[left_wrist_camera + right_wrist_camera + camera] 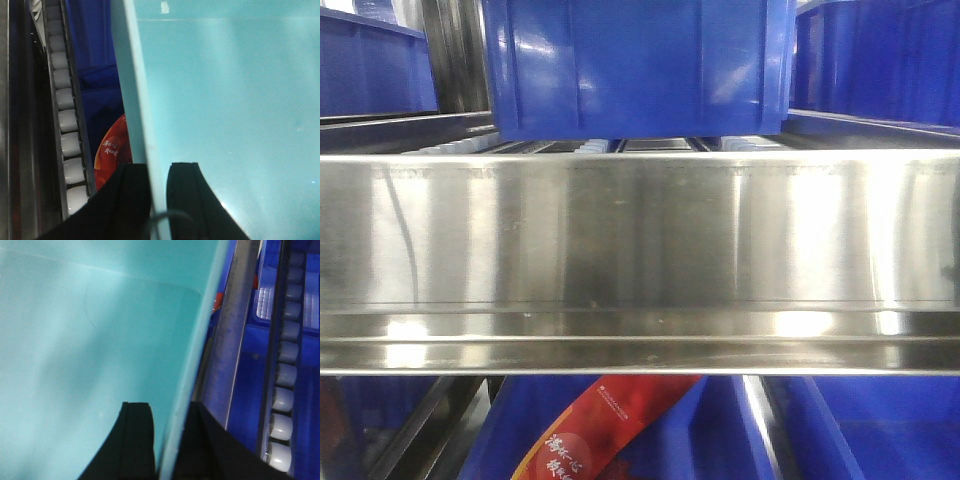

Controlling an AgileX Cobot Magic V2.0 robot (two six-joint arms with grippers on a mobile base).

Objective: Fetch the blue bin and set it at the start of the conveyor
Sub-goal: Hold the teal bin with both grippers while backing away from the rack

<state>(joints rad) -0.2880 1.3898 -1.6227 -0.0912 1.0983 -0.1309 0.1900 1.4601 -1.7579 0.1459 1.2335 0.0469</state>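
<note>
Strong light strikes the steel shelf rail [640,250] in the front view, leaving broad white glare bands around a dimmer centre (this view is the sharpest). Both wrist views are soft. The blue bin [225,100] glows evenly with faint glare specks. The left pincer [159,167] and right pincer [166,407] are blurred, near-black shapes.

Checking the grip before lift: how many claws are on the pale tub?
2. Left claw clamps one side wall of the tub; right claw clamps the opposite wall.
</note>
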